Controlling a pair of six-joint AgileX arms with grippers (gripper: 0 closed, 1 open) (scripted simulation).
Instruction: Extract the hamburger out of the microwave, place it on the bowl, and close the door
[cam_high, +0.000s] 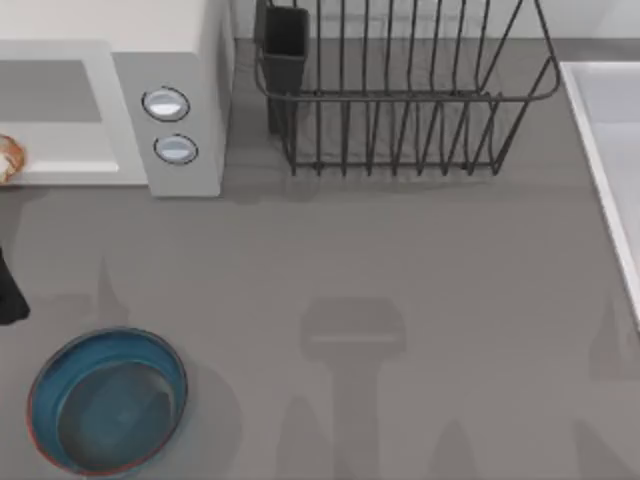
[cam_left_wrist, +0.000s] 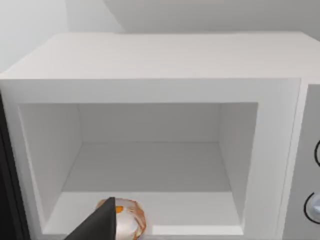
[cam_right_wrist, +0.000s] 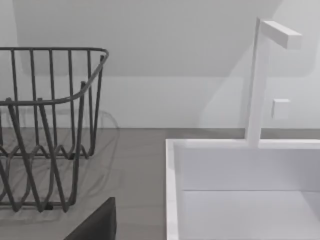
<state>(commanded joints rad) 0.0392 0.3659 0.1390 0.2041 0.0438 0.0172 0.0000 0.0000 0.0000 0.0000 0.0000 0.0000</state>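
Hamburger at the microwave's open mouth, left gripper close in front.

The hamburger (cam_left_wrist: 129, 220) sits at the front lip of the microwave (cam_high: 195, 60) in the counter's far left corner, a dark finger (cam_left_wrist: 100, 225) of the left gripper partly covering it; whether that gripper is apart or together, I cannot tell. The bowl (cam_high: 108, 400) rests near the front left edge. The dish rack (cam_high: 400, 90) stands along the back.
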